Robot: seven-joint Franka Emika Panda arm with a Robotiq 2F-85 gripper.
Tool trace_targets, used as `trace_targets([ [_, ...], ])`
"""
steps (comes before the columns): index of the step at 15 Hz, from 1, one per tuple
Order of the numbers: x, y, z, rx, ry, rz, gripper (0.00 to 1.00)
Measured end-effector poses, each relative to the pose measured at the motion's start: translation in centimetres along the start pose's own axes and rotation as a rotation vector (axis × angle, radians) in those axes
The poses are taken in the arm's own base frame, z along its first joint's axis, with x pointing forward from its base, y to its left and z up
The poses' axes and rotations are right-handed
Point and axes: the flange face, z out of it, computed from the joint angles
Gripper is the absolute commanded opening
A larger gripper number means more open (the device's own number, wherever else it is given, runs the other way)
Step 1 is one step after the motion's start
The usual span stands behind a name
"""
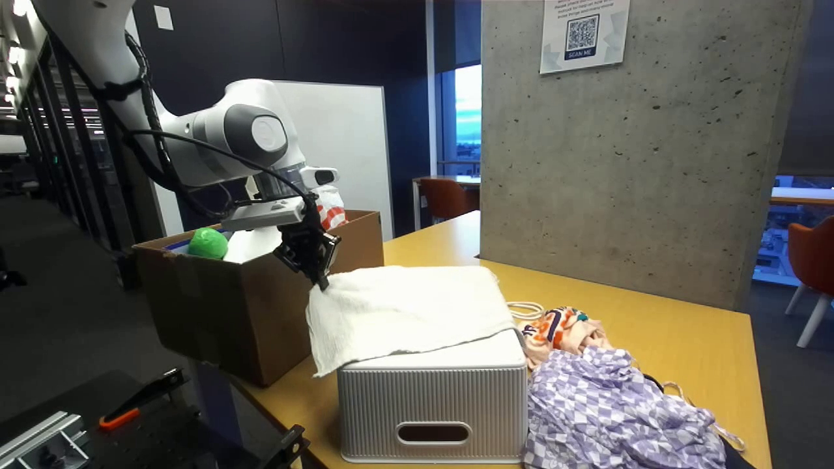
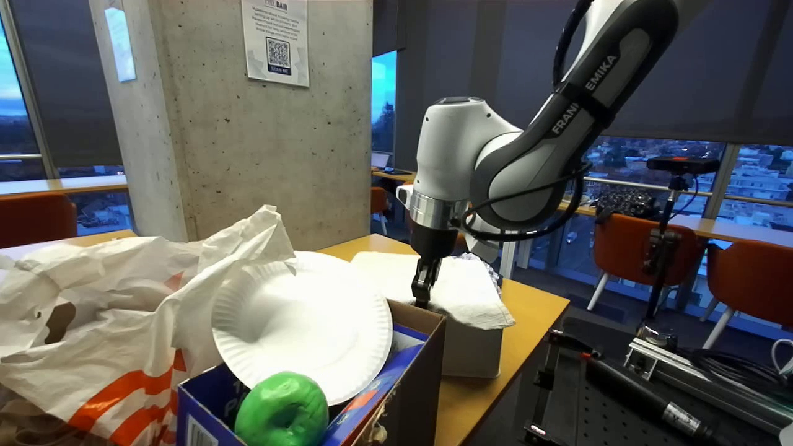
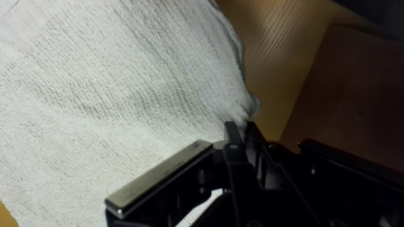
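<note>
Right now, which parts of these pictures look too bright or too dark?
In an exterior view, the white plate is partly washed out; in an exterior view, the cardboard box has a side in shadow; in the wrist view, the fingers look near-black, while the cloth shows its weave.

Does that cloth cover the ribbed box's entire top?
No, in an exterior view the ribbed box shows a bare top strip beside the cloth.

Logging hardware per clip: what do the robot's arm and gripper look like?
The arm is white and rounded, with dark grey panels and pale EMIKA lettering. A black cable loops along it. Past a silver collar, the gripper is black, with slim fingers.
</note>
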Motion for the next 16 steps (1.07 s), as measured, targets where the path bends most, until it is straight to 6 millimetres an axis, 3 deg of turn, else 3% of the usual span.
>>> trace_targets([
  [4,-2.2,0.5,1.2,0.005,-0.045,0.017,0.72],
  [6,-3.2,2.2,1.8,-0.001,-0.063,0.052,0.85],
  [8,-4.1,5.3,2.2,-0.01,-0.074,0.113,0.99],
  [12,-5.6,12.1,3.0,-0.032,-0.084,0.236,1.0],
  [16,-4.0,15.2,4.4,-0.055,-0.074,0.269,1.0],
])
